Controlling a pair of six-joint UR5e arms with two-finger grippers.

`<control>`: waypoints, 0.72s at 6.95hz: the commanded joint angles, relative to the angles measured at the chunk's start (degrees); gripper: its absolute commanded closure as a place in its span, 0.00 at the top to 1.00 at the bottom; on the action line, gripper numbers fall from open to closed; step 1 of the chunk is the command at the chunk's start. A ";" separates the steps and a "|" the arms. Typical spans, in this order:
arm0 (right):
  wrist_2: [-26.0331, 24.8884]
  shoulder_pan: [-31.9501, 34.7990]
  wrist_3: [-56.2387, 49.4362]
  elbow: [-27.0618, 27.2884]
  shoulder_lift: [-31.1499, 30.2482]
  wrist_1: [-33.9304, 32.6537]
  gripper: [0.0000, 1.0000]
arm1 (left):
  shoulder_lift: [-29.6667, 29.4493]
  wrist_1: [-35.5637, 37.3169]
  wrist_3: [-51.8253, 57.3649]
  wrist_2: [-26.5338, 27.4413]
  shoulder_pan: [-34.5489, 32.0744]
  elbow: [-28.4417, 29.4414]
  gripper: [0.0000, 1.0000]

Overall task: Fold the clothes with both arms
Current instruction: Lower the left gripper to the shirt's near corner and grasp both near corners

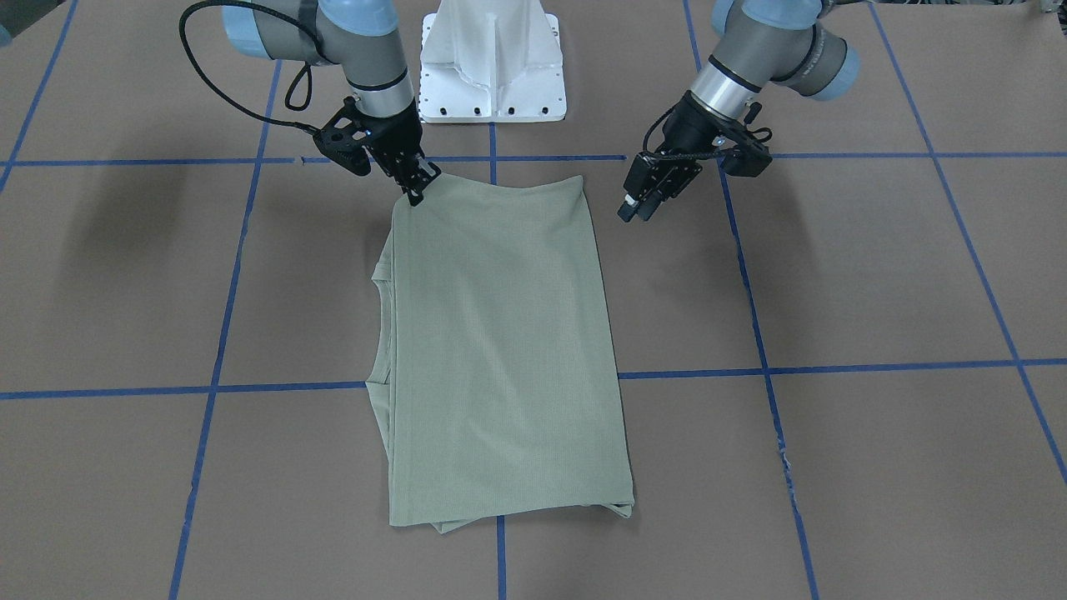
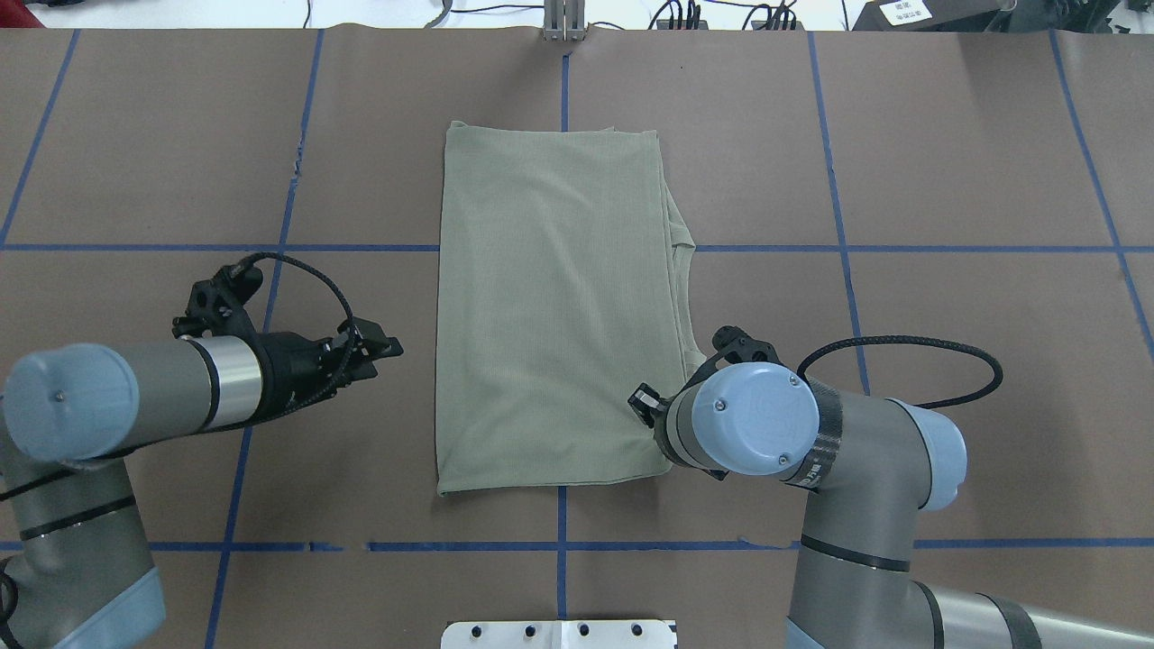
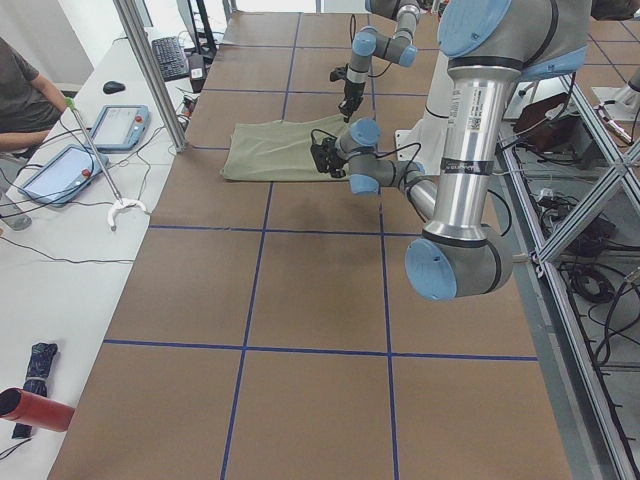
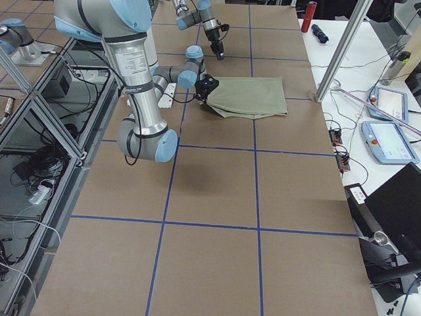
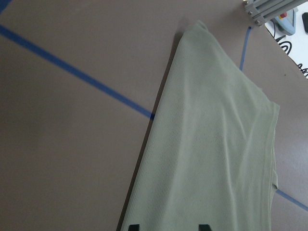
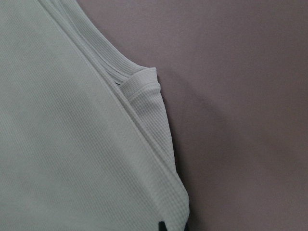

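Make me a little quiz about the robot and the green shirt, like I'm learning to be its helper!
1. Which gripper is at a corner of the folded shirt?
2. What colour are the tape lines on the table? A red, B blue, C yellow.
3. True or false: the left gripper hangs beside the shirt, not touching it.
Key: 1. The right gripper, shut on the corner on the robot's side. 2. B. 3. True; it is open.
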 commanded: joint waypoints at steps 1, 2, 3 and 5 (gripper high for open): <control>0.00 -0.02 0.00 0.00 -0.02 0.00 0.00 | -1.18 2.59 -4.31 3.07 6.43 0.08 0.54; 0.09 -0.02 0.00 0.00 -0.02 0.00 0.00 | -2.76 4.77 -4.77 3.07 8.28 0.69 0.54; 0.09 0.07 0.00 0.00 -0.02 0.00 0.00 | -4.78 7.40 -4.77 3.07 9.35 0.87 0.54; 0.09 0.07 0.00 0.18 -0.02 0.00 0.00 | -4.54 8.05 -4.77 3.07 10.41 2.54 0.54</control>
